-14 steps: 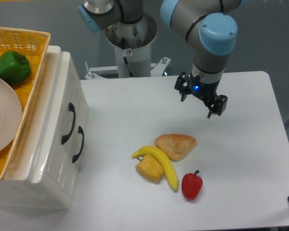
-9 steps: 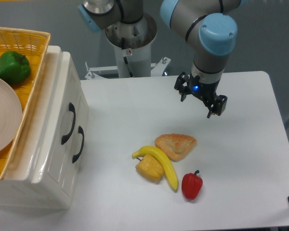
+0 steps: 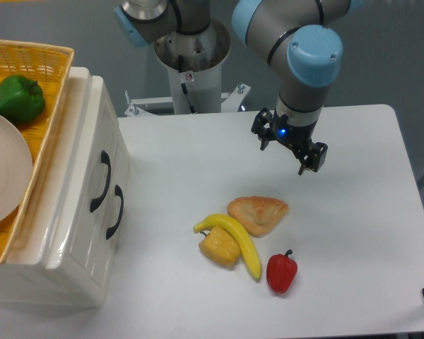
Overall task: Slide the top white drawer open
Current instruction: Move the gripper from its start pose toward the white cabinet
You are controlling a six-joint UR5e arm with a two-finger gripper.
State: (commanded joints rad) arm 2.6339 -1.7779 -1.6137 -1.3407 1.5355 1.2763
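The one fixed view looks down on a white surface (image 3: 353, 233) with a cream-white cabinet (image 3: 78, 233) at its left edge. The top drawer (image 3: 92, 152) is the upper of the cabinet's two, its front facing right toward the open part of the surface; it sits flush with the cabinet front, closed, with its curved black handle (image 3: 101, 181) untouched. Just below and a little to the right is the lower drawer (image 3: 102, 233) with its own black handle (image 3: 115, 211), also closed. On top of the cabinet rests a yellow woven basket (image 3: 46, 123) holding a green pepper (image 3: 16, 98) and a pale plate (image 3: 3, 176). The arm (image 3: 297, 49) reaches in from the top, and its pincer (image 3: 288, 146) hangs above the far middle of the surface, well apart from the cabinet, fingers spread and holding nothing; a small blue light glows on its wrist. Nearer the camera lie a piece of bread (image 3: 258, 213), a banana (image 3: 233, 239) touching a yellow chunk (image 3: 219, 248), and a red pepper (image 3: 281, 272) just beside the banana's end. The arm's pedestal (image 3: 191, 67) stands at the far edge.
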